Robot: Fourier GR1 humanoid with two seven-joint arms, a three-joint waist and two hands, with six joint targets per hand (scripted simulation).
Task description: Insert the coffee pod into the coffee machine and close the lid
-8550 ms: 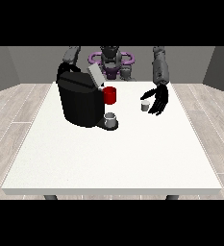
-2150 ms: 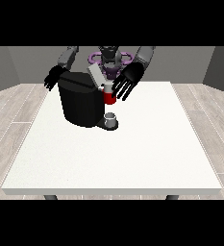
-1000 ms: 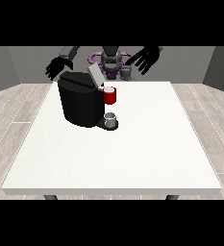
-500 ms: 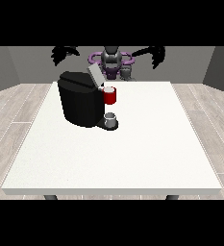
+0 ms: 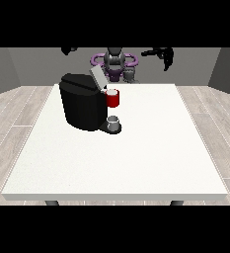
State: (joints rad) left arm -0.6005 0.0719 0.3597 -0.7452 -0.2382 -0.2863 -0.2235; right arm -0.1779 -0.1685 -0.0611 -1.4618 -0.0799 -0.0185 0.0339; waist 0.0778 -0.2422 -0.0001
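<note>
The black coffee machine [image 5: 83,106] stands on the left half of the white table [image 5: 136,158]. Its grey lid [image 5: 97,78] is tilted up. A red holder [image 5: 113,99] juts from its front, with a pale round top [image 5: 111,92] showing in it that may be the coffee pod. A small grey cup [image 5: 114,122] sits on the drip tray below. Both hands are raised high, well clear of the machine. The hand at the view's right [image 5: 164,54] holds nothing, its fingers hanging down loosely. The hand at the view's left [image 5: 69,50] is mostly cut off at the top.
The robot's torso [image 5: 114,63] with purple rings stands behind the table's far edge. Grey walls and a wooden floor surround the table.
The hand at the view's left has lifted up, and the hand at the view's right has moved a little outward. The pod that stood by the hand at the view's right is gone from the table. The lid is still up.
</note>
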